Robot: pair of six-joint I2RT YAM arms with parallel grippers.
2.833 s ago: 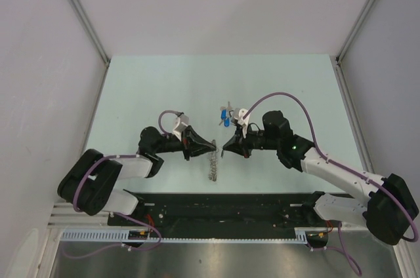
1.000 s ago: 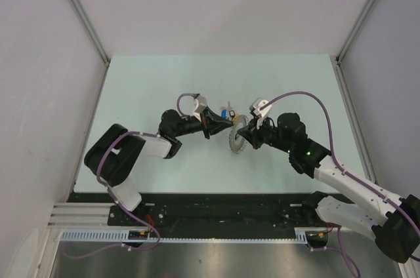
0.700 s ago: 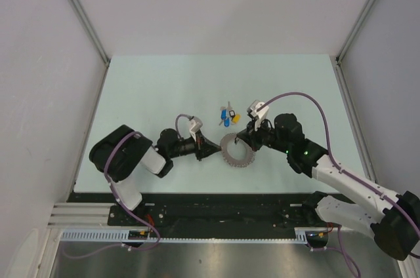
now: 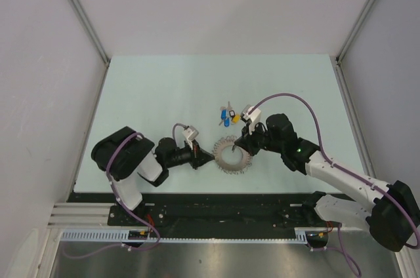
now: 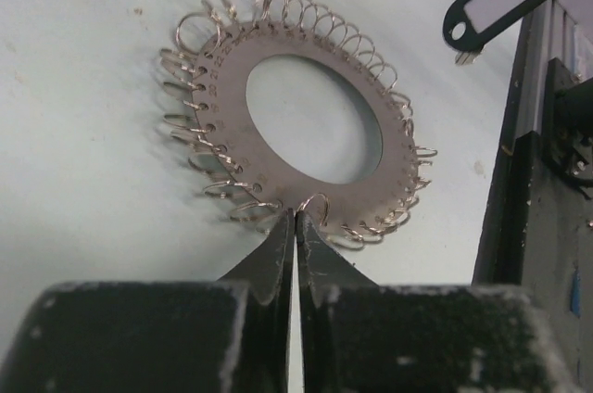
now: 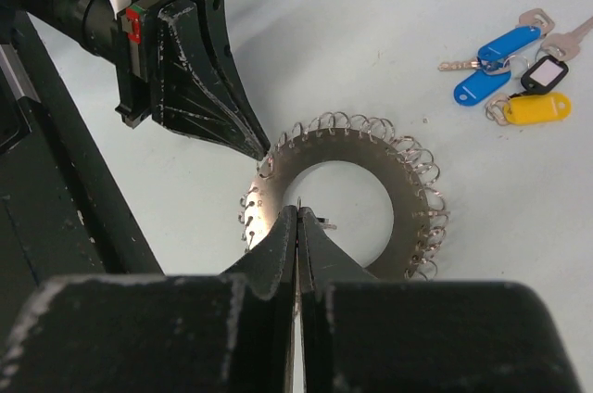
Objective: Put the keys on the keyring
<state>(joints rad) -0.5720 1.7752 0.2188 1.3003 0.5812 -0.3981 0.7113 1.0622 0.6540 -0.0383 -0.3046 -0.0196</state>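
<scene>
The left pincer sits fully shut against the keyring (any real grip unclear), and the right pincer is shut on a black-tagged key above it; other keys lie apart beyond it on the counter. Nudged, that thin ring could skid away.

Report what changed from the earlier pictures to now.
The keyring went from edge-on to lying flat, shifting slightly rightward. The left tool came down at the ring's left rim. The right tool shifted right. Both stayed shut. The keys on the counter stayed put.
</scene>
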